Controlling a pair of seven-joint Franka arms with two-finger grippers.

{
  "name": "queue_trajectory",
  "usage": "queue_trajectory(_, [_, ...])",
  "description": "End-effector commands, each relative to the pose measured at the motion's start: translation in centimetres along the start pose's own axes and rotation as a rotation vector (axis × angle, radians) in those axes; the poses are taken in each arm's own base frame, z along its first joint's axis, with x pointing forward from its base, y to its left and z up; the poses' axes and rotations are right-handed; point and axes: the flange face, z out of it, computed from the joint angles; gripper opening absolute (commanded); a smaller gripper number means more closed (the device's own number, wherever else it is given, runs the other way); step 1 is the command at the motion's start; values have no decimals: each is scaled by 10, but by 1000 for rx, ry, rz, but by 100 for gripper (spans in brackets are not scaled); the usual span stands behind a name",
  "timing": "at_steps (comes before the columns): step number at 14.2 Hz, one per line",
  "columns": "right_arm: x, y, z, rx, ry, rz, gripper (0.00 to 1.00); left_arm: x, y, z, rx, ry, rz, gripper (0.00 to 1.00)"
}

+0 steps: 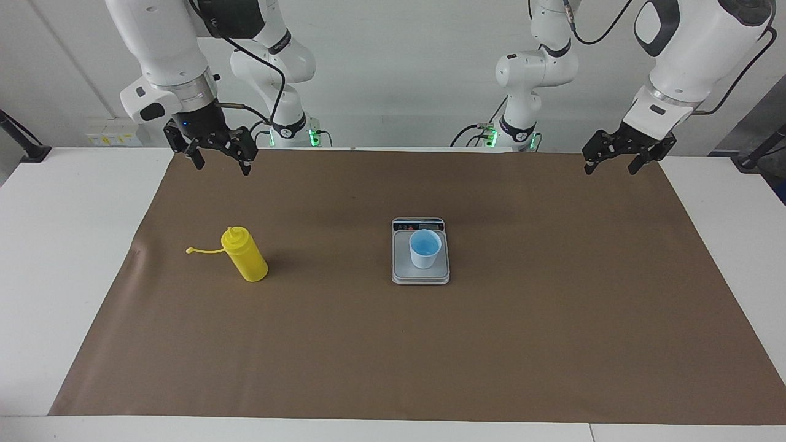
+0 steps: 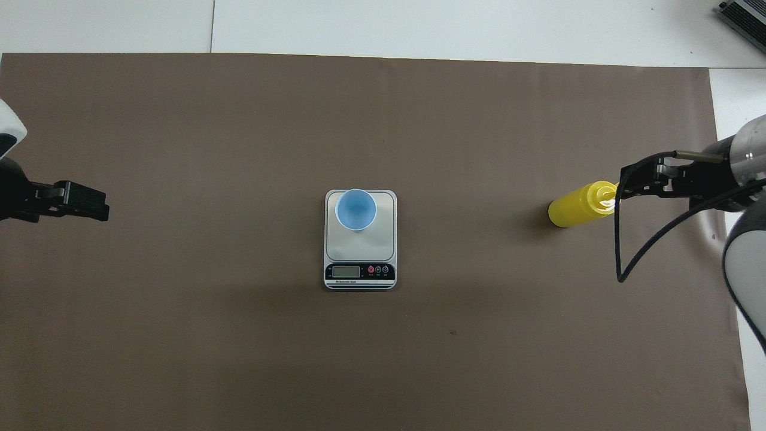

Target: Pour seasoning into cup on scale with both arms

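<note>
Well apart: seasoning (image 1: 244, 262), scale (image 1: 420, 273), mat edges (image 1: 92, 344)

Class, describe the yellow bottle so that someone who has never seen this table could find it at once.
A brown mat covers the table, with a scale and a blue cup at its middle. Toward the right arm's end of the mat stands the yellow bottle. It alone is yellow, taller than the cup, with a cone nozzle and a small cap on a thin tether.

No lettering on the scale (image 2: 360, 239) can be read.
</note>
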Motion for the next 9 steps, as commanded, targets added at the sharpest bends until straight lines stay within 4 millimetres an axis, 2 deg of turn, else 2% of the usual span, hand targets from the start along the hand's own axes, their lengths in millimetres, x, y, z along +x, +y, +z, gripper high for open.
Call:
queue_trajectory(1, [1,6,3,-8,-23,-101,100,-8,-3,-1,-8,11,-2,100])
queue_trajectory(4, [-2,6,10,-10,-35,-99,100,-8,-3,-1,-8,11,-2,100])
queue_trajectory(9, [-5,7,10,-9,-42,-103,100,-8,-3,-1,-8,11,-2,100])
